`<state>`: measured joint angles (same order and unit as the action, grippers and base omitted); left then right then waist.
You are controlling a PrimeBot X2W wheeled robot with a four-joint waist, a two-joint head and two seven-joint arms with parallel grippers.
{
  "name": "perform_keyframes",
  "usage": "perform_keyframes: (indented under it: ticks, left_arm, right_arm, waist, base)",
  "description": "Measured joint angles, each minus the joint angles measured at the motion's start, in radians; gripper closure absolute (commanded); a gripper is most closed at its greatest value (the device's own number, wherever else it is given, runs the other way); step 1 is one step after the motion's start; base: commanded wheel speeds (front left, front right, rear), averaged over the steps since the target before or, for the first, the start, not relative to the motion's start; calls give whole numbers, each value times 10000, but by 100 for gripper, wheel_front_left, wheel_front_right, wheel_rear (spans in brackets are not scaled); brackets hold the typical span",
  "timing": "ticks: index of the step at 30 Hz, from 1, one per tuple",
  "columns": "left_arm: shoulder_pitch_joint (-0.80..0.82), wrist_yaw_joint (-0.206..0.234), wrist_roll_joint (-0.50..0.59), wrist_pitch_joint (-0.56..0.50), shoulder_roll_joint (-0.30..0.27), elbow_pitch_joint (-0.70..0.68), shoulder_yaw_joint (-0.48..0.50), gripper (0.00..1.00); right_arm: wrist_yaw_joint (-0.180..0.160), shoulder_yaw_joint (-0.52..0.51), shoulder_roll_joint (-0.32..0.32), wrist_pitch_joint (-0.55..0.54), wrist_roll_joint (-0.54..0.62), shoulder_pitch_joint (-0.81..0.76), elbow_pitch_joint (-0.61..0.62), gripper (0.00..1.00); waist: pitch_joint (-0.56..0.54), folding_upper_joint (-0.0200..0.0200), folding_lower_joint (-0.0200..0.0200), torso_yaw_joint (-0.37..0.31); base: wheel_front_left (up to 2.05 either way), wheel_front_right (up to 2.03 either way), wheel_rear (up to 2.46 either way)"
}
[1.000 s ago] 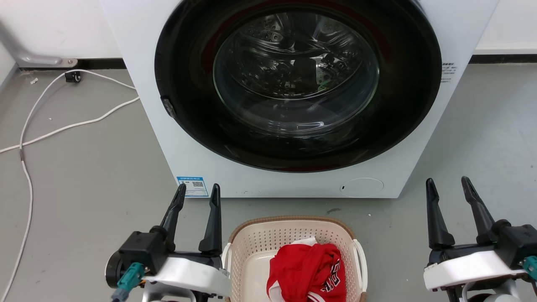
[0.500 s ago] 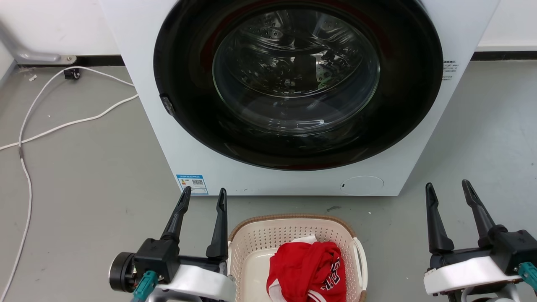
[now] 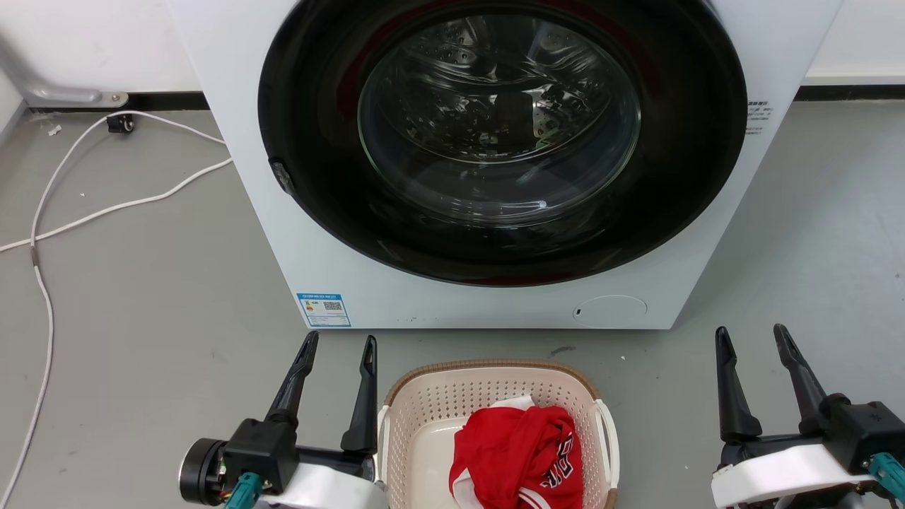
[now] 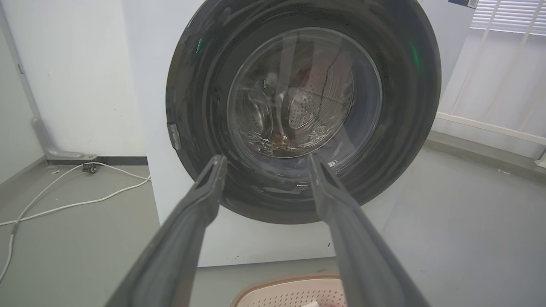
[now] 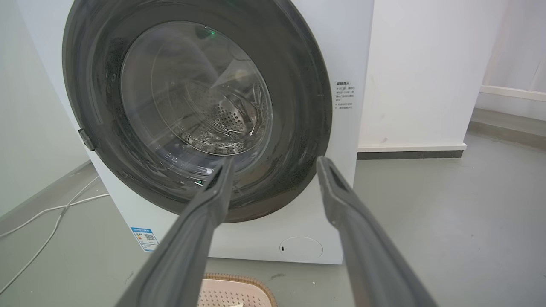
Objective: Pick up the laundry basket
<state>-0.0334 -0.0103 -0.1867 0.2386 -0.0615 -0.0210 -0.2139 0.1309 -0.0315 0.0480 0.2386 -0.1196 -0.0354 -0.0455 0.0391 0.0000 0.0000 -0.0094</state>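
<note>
The laundry basket (image 3: pixel 424 417) is cream perforated plastic with a brown woven-look rim; it stands on the floor at the bottom centre of the head view and holds a red garment (image 3: pixel 520 452). Its far rim also shows low in the left wrist view, laundry basket (image 4: pixel 277 292), and in the right wrist view, laundry basket (image 5: pixel 239 292). My left gripper (image 3: pixel 339 341) is open, just left of the basket's left handle, fingers pointing at the washer. My right gripper (image 3: pixel 751 334) is open, well to the right of the basket, apart from it.
A white washing machine (image 3: pixel 339 276) with a round dark glass door (image 3: pixel 498 120) stands right behind the basket. A white cable (image 3: pixel 92 219) trails over the grey floor at the left. Open floor lies on both sides of the machine.
Both grippers have drawn back toward the bottom of the head view, and the left one has shifted slightly toward the basket. The basket and garment have not moved.
</note>
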Motion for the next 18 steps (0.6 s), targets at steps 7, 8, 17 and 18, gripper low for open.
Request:
perform_keyframes:
  ticks: [7, 8, 17, 18]
  left_arm:
    - [-19, -132, 738, 117, 73, 2, 13, 0]
    - [-24, -140, 805, 128, 81, 4, 15, 0]
    - [-85, -247, 1197, 232, 102, -10, -6, 0]
    - [-86, -247, 1191, 232, 102, -17, -13, 0]
  right_arm:
    - [0, 25, 2, 119, 408, 4, 6, 0]
    - [0, 29, 2, 134, 460, 4, 15, 0]
    - [0, 27, 4, 238, 782, 3, 86, 0]
    - [0, 27, 4, 240, 782, 3, 86, 0]
  waist:
    - [46, 1, 0, -4]
    - [45, 0, 0, -5]
    - [21, 0, 0, 3]
    - [22, 0, 0, 4]
  base:
    - [0, 0, 0]
    - [0, 0, 0]
    - [0, 0, 0]
    - [0, 0, 0]
